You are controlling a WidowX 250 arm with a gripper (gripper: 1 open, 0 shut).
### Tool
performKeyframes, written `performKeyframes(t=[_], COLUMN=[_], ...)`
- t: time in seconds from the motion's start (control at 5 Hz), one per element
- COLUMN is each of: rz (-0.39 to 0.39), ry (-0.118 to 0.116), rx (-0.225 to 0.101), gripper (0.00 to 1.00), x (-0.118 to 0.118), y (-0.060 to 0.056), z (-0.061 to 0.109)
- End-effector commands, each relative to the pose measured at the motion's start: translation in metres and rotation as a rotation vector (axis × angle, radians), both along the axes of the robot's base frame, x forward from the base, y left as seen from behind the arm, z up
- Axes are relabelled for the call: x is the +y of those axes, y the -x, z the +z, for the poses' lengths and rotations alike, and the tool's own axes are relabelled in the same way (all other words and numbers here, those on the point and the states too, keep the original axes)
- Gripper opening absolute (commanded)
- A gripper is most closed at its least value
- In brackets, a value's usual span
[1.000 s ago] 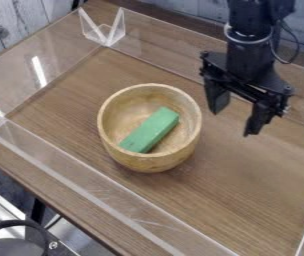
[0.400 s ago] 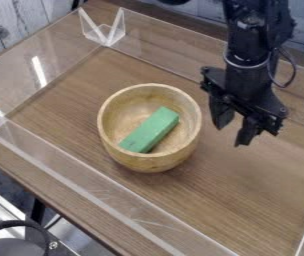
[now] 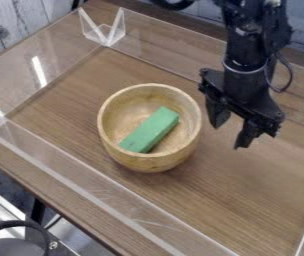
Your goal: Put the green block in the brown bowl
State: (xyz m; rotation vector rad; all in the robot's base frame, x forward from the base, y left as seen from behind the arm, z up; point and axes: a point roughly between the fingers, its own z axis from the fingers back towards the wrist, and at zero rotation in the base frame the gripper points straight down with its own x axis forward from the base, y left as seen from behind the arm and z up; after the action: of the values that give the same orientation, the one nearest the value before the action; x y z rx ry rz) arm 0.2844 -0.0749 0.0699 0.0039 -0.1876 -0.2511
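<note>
The green block (image 3: 151, 130) lies slantwise inside the brown bowl (image 3: 115, 143), resting on the bowl's floor and leaning toward its far right wall. The bowl stands on the wooden tabletop left of centre. My gripper (image 3: 232, 131) hangs to the right of the bowl, just beyond its rim, pointing almost straight down. Its two dark fingers (image 3: 220, 113) stand apart with a visible gap and nothing between them. The gripper touches neither the bowl nor the block.
Clear acrylic walls (image 3: 35, 70) fence the wooden table (image 3: 235, 200) on all sides. A small clear folded piece (image 3: 104, 28) sits at the back left corner. A black cable (image 3: 286, 60) runs down beside the arm at the right.
The gripper's fingers have drawn closer together than a second ago. The hand has come down. The green block and the bowl stay put.
</note>
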Motion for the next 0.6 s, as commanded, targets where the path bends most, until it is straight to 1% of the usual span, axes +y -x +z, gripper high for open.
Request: performKeyframes(t=[0.0, 0.2, 0.4], rz=[-0.026, -0.055, -0.046], ry=[-0.011, -0.031, -0.036], rx=[-0.068, -0.075, -0.085], gripper=[0.0, 0.0, 0.0], x=[-0.0054, -0.0085, -0.0077], y=[-0.0048, -0.0049, -0.0028], z=[0.0177, 0.0141, 0.0096])
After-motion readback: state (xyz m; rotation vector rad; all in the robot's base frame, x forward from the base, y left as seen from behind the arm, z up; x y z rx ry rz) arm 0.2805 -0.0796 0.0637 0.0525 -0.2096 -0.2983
